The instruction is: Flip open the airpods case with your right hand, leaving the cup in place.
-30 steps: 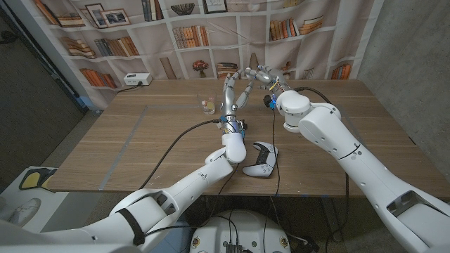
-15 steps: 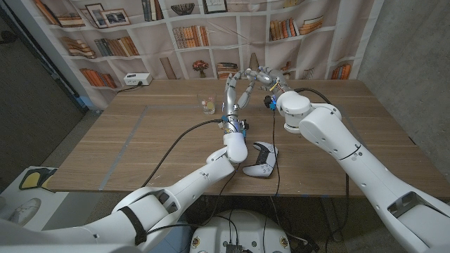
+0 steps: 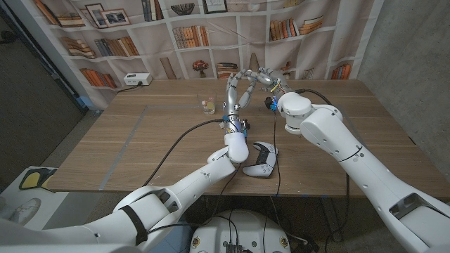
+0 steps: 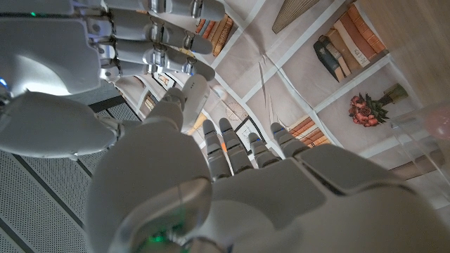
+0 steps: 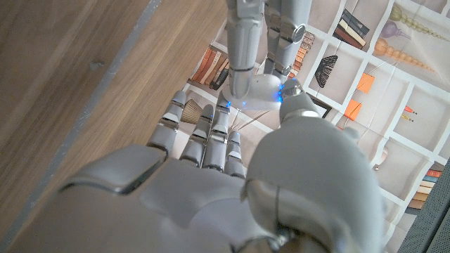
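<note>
Over the far middle of the light brown wooden table (image 3: 140, 140), toward 12 o'clock in the head view, the two hands meet in the air. The left hand (image 3: 233, 95) stands raised above its wrist with its fingers reaching toward the far edge and spread into a loose V. Nothing shows between them, so it reads as open and empty. In the left wrist view those fingers (image 4: 239, 144) lie straight, side by side.

The right hand (image 3: 257, 76) hangs at about 1 o'clock from the left one, just beside its fingertips, with its fingers bent in toward them. The right wrist view shows its own fingers (image 5: 204, 137) reaching forward, loosely bent, and the left hand (image 5: 256, 63) close ahead with blue lights glowing at the right hand's fingertips. Whether the right hand grips anything I cannot tell, since the spot where the hands meet is too small and crowded to read. For the same reason I cannot make out the airpods case or say where it is.

The small clear glass cup (image 3: 207, 105) stands upright on the table at about 10 o'clock from the left wrist, near the hand but apart from it.

A white game controller with a black middle (image 3: 261, 160) lies at 5 o'clock from the left wrist, near the table's front edge. A black cable (image 3: 183, 137) runs across the wood toward the left wrist. Behind the table hangs a printed bookshelf backdrop (image 3: 105, 42).
</note>
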{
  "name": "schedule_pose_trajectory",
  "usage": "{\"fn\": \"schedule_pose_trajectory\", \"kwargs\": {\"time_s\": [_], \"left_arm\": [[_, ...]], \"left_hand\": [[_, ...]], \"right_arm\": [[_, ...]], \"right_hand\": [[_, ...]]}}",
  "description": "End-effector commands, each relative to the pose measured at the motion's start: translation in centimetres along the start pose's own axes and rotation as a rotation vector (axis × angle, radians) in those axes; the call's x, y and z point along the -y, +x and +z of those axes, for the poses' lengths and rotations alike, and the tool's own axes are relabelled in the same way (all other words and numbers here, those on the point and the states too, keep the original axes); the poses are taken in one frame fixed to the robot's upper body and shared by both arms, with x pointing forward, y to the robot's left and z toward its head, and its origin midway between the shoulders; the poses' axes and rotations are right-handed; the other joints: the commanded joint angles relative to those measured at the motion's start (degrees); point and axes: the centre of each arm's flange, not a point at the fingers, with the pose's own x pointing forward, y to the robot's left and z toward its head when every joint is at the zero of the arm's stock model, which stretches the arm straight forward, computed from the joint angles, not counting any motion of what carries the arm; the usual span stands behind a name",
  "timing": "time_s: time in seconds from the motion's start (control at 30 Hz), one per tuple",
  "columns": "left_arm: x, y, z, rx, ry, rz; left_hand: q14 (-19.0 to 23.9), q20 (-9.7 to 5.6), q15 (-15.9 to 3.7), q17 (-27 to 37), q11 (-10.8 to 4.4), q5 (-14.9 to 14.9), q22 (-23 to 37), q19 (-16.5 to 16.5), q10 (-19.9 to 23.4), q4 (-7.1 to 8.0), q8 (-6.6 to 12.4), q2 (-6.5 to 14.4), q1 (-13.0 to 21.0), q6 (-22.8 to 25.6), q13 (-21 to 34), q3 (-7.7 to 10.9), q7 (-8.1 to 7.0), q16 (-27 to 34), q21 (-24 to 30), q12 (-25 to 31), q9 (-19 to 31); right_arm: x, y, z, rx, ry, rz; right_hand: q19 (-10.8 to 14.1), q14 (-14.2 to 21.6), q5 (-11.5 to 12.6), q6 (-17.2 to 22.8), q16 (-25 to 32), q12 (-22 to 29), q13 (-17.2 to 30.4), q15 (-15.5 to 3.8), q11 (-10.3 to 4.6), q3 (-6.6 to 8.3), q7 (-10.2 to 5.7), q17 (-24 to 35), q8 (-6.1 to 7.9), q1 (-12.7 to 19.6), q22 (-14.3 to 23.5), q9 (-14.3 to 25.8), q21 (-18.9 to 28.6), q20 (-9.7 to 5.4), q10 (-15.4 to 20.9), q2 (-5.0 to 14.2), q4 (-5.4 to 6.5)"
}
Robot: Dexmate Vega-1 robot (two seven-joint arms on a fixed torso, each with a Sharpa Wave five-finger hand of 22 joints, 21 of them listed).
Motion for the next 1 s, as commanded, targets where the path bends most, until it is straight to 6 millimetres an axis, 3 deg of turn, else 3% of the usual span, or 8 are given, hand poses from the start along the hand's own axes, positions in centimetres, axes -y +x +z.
{"fn": "schedule_pose_trajectory", "kwargs": {"time_s": [0.03, 0.27, 0.67, 1.0], "left_arm": [[0.12, -0.2, 0.25, 0.004, -0.005, -0.008], [0.09, -0.25, 0.27, 0.005, -0.006, -0.008], [-0.05, -0.31, 0.09, -0.006, -0.006, -0.007], [0.07, -0.15, 0.08, -0.001, -0.012, -0.012]], "left_hand": [[0.9, 0.48, -0.06, 0.3, -0.18, -0.1, 0.3, 0.3, 1.3, 0.5, 0.53, 0.6, -0.2, 1.2, 0.1, -0.08, 0.09, 0.5, 0.6, 0.7, 0.2], [2.1, 0.61, -0.35, 0.5, -0.2, 0.0, 0.4, 0.7, 3.6, 0.82, 1.52, 1.6, -0.1, 4.2, 0.1, 0.25, 0.28, 0.9, 0.7, 1.4, 0.1], [2.4, 0.88, -0.27, 0.5, 0.48, -0.2, 0.4, 0.9, 3.1, 1.04, 1.03, 1.3, -0.6, 3.5, 0.2, 0.09, 0.72, 0.8, 0.8, 1.0, 0.1], [3.7, 1.33, -0.45, 0.6, 0.36, -0.1, 0.5, 1.4, 5.2, 1.2, 1.48, 1.9, -0.5, 5.2, 0.2, 0.58, 0.42, 1.2, 1.0, 1.7, 0.1]], "right_arm": [[0.0, -0.28, -0.1, 0.006, 0.004, 0.004], [-0.08, -0.36, 0.0, 0.01, 0.003, 0.008], [-0.26, -0.36, 0.11, 0.012, 0.006, 0.01], [-0.67, -0.49, 0.12, 0.014, -0.002, 0.025]], "right_hand": [[-0.1, 0.1, 0.2, 0.3, -0.1, 0.2, 4.6, -0.11, -6.88, 0.51, -0.06, 0.2, -0.02, 1.3, 0.2, 0.1, 0.0, 0.07, 6.8, 1.93, 0.66], [-0.1, 0.2, 0.2, 0.4, -0.1, 0.2, 4.7, 0.08, -6.77, 0.46, 0.07, 0.2, -0.03, 1.3, 0.2, 0.1, 0.0, 0.07, 6.8, 1.87, 0.64], [0.0, 0.1, 0.3, 0.4, -0.1, 0.1, 4.7, -0.12, -6.87, 0.41, -0.06, 0.2, -0.07, 1.3, 0.2, 0.1, 0.0, 0.06, 6.8, 1.93, 0.65], [0.0, 0.1, 0.3, 0.8, -0.1, 0.2, 4.7, 0.0, -6.81, 0.39, -0.21, 0.2, 0.07, 1.4, 0.2, 0.1, 0.0, 0.07, 6.9, 1.93, 0.62]]}}
